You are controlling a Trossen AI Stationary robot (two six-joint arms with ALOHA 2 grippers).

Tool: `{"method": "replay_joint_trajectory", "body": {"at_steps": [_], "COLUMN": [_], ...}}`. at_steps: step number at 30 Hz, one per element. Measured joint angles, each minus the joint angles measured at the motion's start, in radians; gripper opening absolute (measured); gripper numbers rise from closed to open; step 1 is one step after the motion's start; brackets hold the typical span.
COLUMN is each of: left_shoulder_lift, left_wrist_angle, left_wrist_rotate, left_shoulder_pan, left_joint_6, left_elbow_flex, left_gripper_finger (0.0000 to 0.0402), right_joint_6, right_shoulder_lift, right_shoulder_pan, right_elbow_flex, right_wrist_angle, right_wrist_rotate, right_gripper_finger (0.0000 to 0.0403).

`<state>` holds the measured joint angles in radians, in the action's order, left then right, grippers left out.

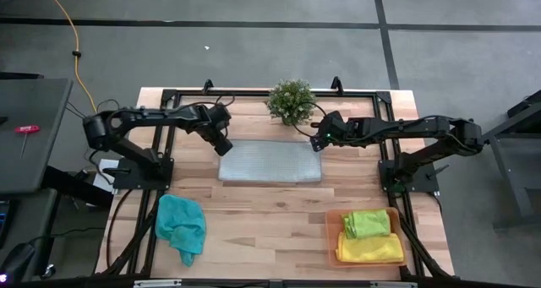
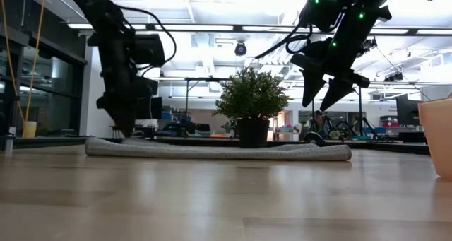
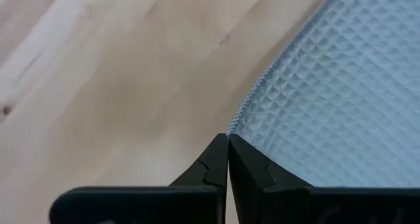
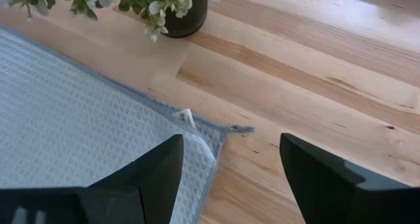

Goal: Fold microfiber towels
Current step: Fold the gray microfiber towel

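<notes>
A light grey waffle-weave towel [image 1: 270, 161] lies flat on the table's middle. My left gripper [image 1: 224, 146] is shut, down at the towel's far-left corner [image 2: 127, 133]. My right gripper [image 1: 319, 140] is open and hovers above the towel's far-right corner [image 4: 220, 129], touching nothing; it is raised in the low view [image 2: 326, 100]. A teal towel [image 1: 180, 225] lies crumpled at the near left. A lime green towel [image 1: 366, 223] and a yellow towel [image 1: 370, 250] lie in an orange tray [image 1: 331, 237]. A second yellow towel does not show. My left gripper has its shut fingertips [image 3: 220, 159] right on the grey towel's left hem [image 3: 244, 112], near the far-left corner. The fingers come from above, slanting down. How much cloth lies between the tips does not show. The towel lies flat on the table.
A small potted plant [image 1: 292, 100] stands just beyond the towel's far edge, close to my right gripper. The orange tray sits at the near right corner. Bare wood lies between the grey towel and the table's near edge.
</notes>
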<state>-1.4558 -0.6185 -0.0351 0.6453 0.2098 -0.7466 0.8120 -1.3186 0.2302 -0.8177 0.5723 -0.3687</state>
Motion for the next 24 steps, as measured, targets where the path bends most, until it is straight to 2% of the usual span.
{"method": "replay_joint_trajectory", "body": {"at_steps": [9,12,20,22,24], "left_shoulder_lift": [-0.083,-0.087,-0.026,0.01,0.054], "left_wrist_angle": [0.018,0.019,-0.005,-0.01,-0.003], "left_wrist_rotate": [-0.003,-0.008,-0.021,0.001,0.06], "left_shoulder_pan": [0.0,0.002,0.045,0.055,0.056], "left_joint_6": [-0.041,-0.069,-0.099,-0.099,-0.086], "left_elbow_flex": [0.0,0.0,-0.025,-0.047,-0.055], "left_gripper_finger": [0.0011,0.0036,0.0132,0.0151,0.0164], "right_joint_6": [0.025,0.02,0.018,0.016,0.007], "right_shoulder_lift": [0.0,0.0,0.0,0.0,-0.011], "right_shoulder_pan": [0.0,0.001,0.001,0.005,0.023], "right_elbow_flex": [0.0,0.0,0.0,0.0,0.0], "right_wrist_angle": [0.0,0.0,0.0,0.011,0.054], "right_wrist_rotate": [0.012,0.033,0.039,0.057,0.118], "right_gripper_finger": [0.0245,0.0245,0.0245,0.0245,0.0245]}}
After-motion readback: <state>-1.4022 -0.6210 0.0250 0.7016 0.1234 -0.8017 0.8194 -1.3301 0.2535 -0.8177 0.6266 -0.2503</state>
